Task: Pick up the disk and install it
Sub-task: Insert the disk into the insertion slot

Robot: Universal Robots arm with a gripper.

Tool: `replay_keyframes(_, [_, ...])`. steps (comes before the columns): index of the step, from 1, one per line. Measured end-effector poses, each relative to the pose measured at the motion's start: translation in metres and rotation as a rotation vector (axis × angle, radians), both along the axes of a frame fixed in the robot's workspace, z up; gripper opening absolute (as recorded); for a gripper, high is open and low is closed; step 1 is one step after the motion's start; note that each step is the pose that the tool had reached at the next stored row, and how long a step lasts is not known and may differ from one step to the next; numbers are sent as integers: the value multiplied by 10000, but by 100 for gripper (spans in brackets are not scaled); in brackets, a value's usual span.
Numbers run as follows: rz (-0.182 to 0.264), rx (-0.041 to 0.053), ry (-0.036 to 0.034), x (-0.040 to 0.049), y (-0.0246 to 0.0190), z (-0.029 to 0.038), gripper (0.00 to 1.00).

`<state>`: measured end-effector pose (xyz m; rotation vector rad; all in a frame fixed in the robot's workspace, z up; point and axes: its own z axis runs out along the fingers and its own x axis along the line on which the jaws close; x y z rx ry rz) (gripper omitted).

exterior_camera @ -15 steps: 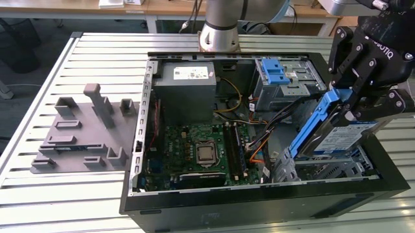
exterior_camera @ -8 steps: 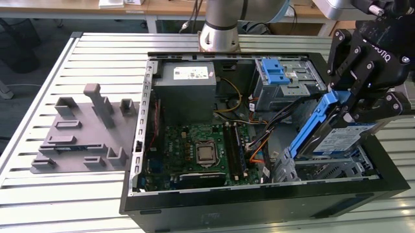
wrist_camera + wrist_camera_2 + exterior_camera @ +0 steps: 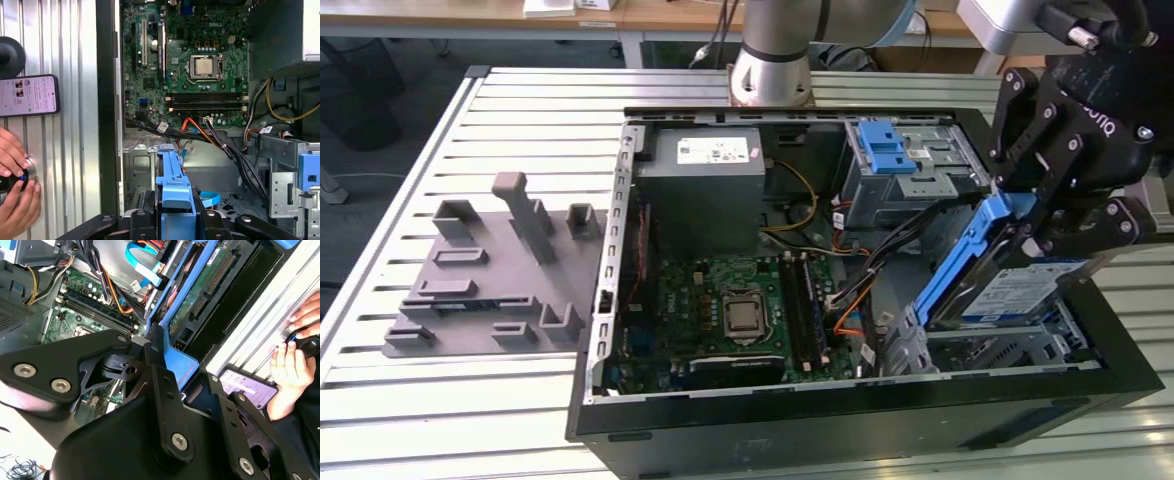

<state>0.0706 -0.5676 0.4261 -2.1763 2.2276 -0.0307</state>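
My gripper (image 3: 1051, 222) is shut on the disk (image 3: 1014, 290), a silver drive with a white-and-blue label in a blue carrier frame. It holds the disk by its upper end, tilted steeply. The disk's lower end reaches into the metal drive bay (image 3: 987, 352) at the case's front corner, on the exterior view's right. In the second wrist view the black fingers (image 3: 155, 347) clamp the blue frame (image 3: 177, 360), and the disk's green circuit-board side (image 3: 200, 295) faces the camera. In the first wrist view the blue carrier (image 3: 172, 187) stands edge-on between the fingers, above the bay.
The open black case (image 3: 854, 425) holds a motherboard (image 3: 734, 310), a grey power-supply box (image 3: 707, 175) and a drive cage with a blue latch (image 3: 894, 155). Cables (image 3: 220, 145) cross beside the bay. A grey fixture (image 3: 494, 270) lies on the exterior view's left. A person's hands (image 3: 15, 195) and a phone (image 3: 27, 95) are beside the case.
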Motion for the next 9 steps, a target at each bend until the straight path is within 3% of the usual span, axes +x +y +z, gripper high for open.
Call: replay_keyframes(9, [0, 1, 1, 0, 0, -20, 36])
